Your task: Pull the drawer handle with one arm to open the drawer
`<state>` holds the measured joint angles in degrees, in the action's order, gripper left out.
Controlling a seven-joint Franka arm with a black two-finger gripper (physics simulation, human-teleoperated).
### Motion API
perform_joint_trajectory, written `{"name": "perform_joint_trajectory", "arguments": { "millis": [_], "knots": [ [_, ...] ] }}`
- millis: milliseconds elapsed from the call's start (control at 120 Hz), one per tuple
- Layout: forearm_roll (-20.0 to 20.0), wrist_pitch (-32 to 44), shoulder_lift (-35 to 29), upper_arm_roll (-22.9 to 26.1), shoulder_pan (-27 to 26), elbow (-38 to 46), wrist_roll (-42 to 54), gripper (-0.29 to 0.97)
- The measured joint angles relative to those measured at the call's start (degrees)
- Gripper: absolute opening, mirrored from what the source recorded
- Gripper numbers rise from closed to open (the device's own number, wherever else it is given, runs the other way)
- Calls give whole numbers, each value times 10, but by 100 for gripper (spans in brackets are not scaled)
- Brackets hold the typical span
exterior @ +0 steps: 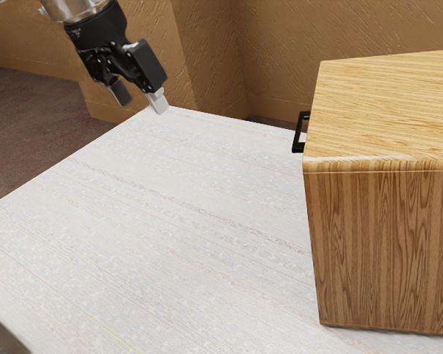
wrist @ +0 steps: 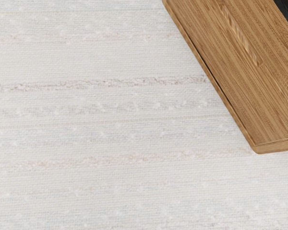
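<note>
**Op:** Fingers, quick?

**Ann:** Your gripper (exterior: 139,98) hangs high at the exterior view's upper left, above the far edge of the table (exterior: 170,243). The fingers (exterior: 158,102) stand wide apart with nothing between them. You're holding nothing.

**Op:** And the target?

**Ann:** The handle (exterior: 301,133) is a thin black bar on the face of the wooden cabinet (exterior: 384,184) that looks toward your arm. It sticks out just past the cabinet's near corner, at the exterior view's right. It's well apart from your fingers, across the open table and lower than they are. In the wrist view the cabinet (wrist: 240,62) sits off to one side of the hand, not under it.

**Op:** Is the drawer shut?

**Ann:** You can't tell, because that face is turned away from the exterior camera.

**Op:** How does it handle?

**Ann:** My guess is a rigid bar that won't flex and is fairly slick. The drawer probably slides stiffly on its rails, and the cabinet looks heavy enough to stay put. Take the bar at its middle with one finger on each side, and pull straight back toward your arm. Gripping off-centre could skew the drawer or let the bar slip out.
</note>
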<state>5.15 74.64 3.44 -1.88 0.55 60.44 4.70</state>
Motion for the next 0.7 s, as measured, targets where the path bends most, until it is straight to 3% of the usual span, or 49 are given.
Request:
{"name": "perform_joint_trajectory", "arguments": {
  "millis": [267,367,433,533,700],
  "knots": [
    [-25,13,27,3,20,2,2,68],
    [-90,20,37,12,-18,-2,2,68],
    [-112,23,37,12,-39,-2,0,68],
    [-105,21,39,9,-30,0,-28,68],
    [-36,24,54,-4,-11,-1,-77,68]
  ]
}}
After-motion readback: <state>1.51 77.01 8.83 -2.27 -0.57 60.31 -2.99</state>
